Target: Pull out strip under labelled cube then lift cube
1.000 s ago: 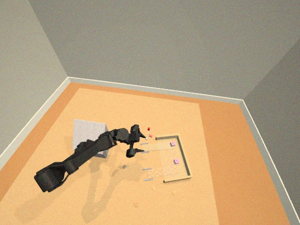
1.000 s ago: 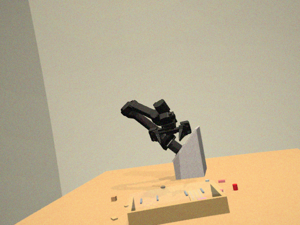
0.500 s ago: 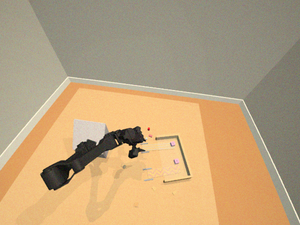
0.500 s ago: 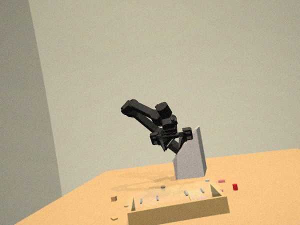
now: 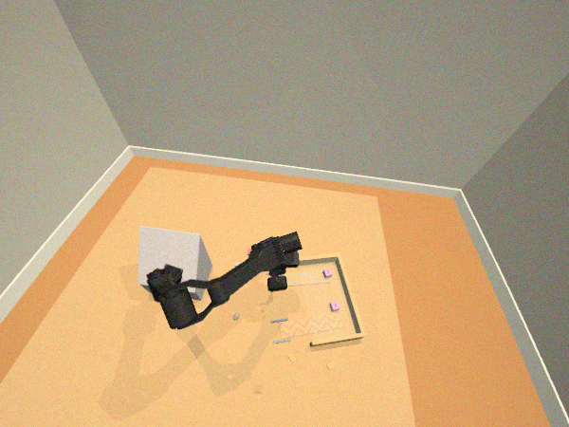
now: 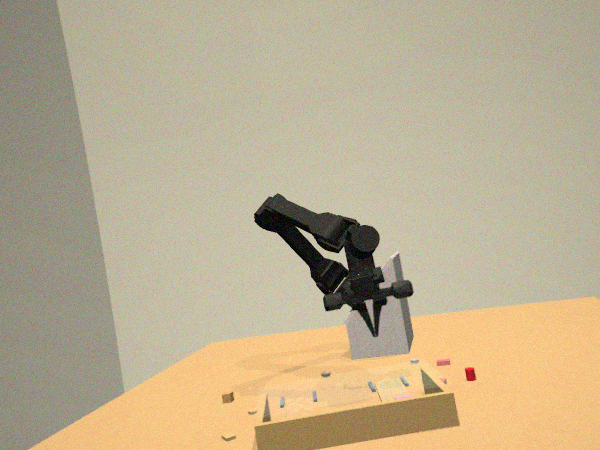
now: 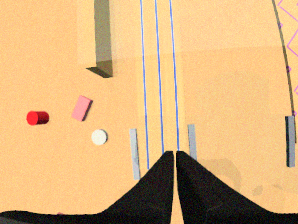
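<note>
Two pink cubes with small marks stand inside the walls: one cube [image 5: 327, 272] at the far end of the blue-lined strip [image 7: 159, 75], the other cube [image 5: 335, 306] near the far end of the zigzag strip [image 5: 308, 329]. The marks are too small to read, and whether the second cube touches its strip is unclear. My gripper [image 6: 375, 335] [image 7: 174, 157] is shut and empty, pointing down above the near end of the blue-lined strip. In the wrist view its tips cover part of that strip's near end. The cubes are outside the wrist view.
A low wall [image 5: 351, 299] [image 6: 360, 420] [image 7: 103, 40] encloses the strips' far ends. Blue-grey bars [image 7: 134, 152] [image 5: 282, 341] flank their near ends. A red cylinder [image 6: 470, 374] [image 7: 37, 118], a pink block [image 7: 82, 108], a white disc [image 7: 99, 137] and a grey stone [image 5: 236, 316] lie nearby.
</note>
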Action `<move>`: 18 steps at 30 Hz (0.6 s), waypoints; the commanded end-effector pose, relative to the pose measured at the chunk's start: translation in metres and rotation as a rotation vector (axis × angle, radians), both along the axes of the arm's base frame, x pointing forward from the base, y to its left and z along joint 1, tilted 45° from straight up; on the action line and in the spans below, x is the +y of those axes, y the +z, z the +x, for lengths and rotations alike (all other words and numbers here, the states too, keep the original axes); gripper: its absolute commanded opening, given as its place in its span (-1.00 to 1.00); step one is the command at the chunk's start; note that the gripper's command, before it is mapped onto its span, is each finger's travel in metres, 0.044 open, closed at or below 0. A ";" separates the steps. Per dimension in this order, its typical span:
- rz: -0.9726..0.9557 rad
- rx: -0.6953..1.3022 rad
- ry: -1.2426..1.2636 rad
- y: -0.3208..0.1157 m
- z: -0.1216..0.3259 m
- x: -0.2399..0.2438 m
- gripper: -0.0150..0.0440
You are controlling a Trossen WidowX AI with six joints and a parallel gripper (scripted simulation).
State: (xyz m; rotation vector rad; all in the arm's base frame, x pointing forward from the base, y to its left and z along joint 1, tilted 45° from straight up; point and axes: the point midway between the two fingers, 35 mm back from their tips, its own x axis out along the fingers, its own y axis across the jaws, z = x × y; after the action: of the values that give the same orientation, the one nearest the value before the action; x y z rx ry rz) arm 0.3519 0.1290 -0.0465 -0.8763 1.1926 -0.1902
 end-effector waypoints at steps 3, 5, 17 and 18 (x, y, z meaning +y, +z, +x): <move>-0.099 0.180 -0.152 -0.027 0.002 -0.012 -0.49; -0.112 0.198 -0.168 -0.029 0.002 -0.013 -0.49; -0.112 0.198 -0.167 -0.037 0.004 -0.020 -0.49; -0.111 0.198 -0.167 -0.038 0.004 -0.021 -0.49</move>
State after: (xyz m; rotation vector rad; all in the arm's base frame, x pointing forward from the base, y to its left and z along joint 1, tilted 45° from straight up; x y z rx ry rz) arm 0.3571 0.1134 -0.0775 -0.9008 1.4386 -0.3135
